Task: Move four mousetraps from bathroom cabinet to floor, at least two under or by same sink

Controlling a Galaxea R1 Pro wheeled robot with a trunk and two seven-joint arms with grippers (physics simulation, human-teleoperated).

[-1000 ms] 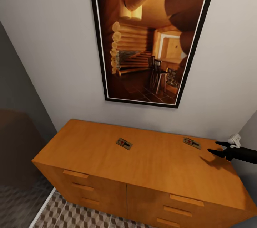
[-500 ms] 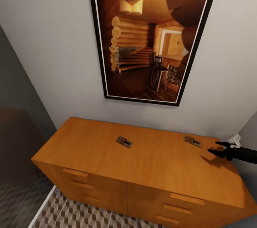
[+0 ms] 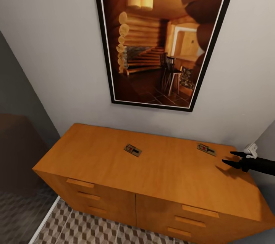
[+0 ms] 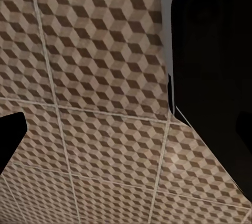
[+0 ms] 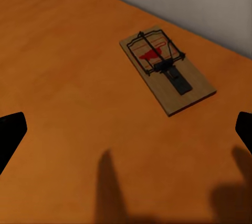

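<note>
I stand in front of the cabinet (image 3: 152, 175). Two mousetraps lie flat on its smooth top. One mousetrap (image 3: 132, 150) sits near the middle. The other mousetrap (image 3: 206, 149) sits far over at about 3 o'clock, close to the wall.

My right gripper (image 3: 233, 159) hangs over the right end of the top, just beside that far trap. Its two fingers are spread apart and hold nothing. I keep them wide so I can close them on the little board. From my right wrist camera, the trap (image 5: 166, 69) lies at about 2 o'clock, between my fingertips but a bit ahead.

My left gripper (image 4: 126, 145) points down at the bathroom floor (image 4: 94, 77). Its fingers are wide apart too, and it is empty.

The trap has a red mark on it, but I cannot read any words there.
</note>
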